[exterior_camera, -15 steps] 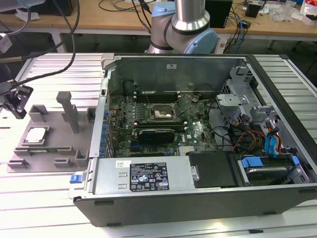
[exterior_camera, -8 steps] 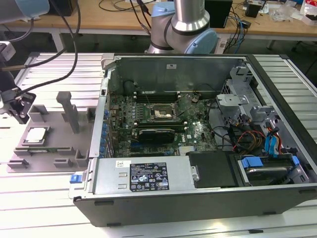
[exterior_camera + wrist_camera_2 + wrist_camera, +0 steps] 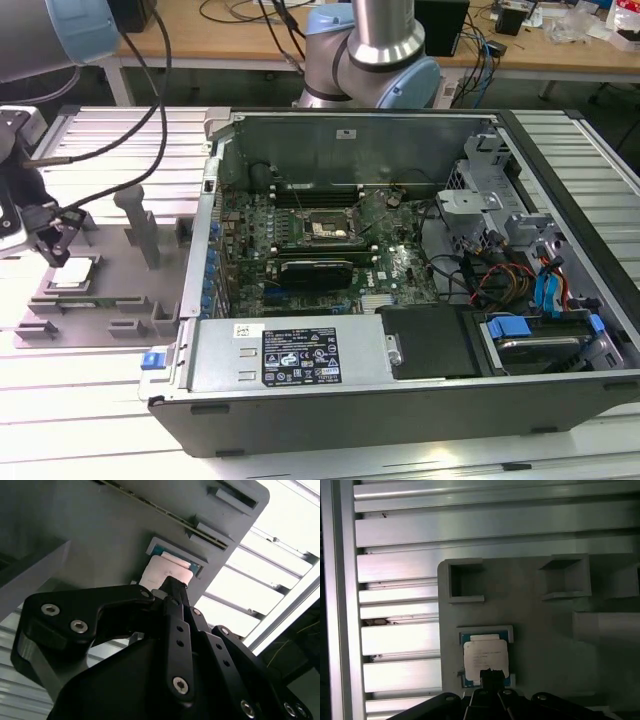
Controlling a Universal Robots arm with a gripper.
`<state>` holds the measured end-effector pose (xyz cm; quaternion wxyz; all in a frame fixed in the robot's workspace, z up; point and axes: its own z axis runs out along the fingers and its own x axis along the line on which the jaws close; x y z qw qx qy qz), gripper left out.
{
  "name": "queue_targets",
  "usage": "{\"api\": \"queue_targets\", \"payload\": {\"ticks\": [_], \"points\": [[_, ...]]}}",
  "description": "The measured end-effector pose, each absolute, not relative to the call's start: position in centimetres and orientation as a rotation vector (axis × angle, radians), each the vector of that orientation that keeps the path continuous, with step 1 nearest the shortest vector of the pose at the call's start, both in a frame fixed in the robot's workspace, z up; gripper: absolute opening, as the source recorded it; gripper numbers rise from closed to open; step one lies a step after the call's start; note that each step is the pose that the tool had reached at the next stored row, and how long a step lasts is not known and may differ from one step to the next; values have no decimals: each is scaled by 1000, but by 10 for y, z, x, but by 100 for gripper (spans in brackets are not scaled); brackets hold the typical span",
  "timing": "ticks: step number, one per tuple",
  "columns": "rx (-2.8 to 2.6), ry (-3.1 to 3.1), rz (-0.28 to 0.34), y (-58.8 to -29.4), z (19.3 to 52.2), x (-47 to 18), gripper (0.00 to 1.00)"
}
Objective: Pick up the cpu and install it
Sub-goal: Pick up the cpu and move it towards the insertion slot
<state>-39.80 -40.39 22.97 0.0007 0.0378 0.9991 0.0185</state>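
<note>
The cpu is seated in a shallow recess of a grey holder plate, which is laid on the slatted metal surface at the exterior view's left of the open computer case. The gripper is seen drawn narrow, nothing held, poised directly over the cpu's edge (contact cannot be told).

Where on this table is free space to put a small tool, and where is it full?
Free: the slatted table below the gray fixture in the exterior view, beside the computer case. Crowded: around the cpu under the gripper, and inside the case.
</note>
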Motion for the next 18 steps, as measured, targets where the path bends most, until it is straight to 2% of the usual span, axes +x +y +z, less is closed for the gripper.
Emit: {"api": "queue_targets", "payload": {"ticks": [18], "points": [[48,3138,58,-402,213,-397,11]]}}
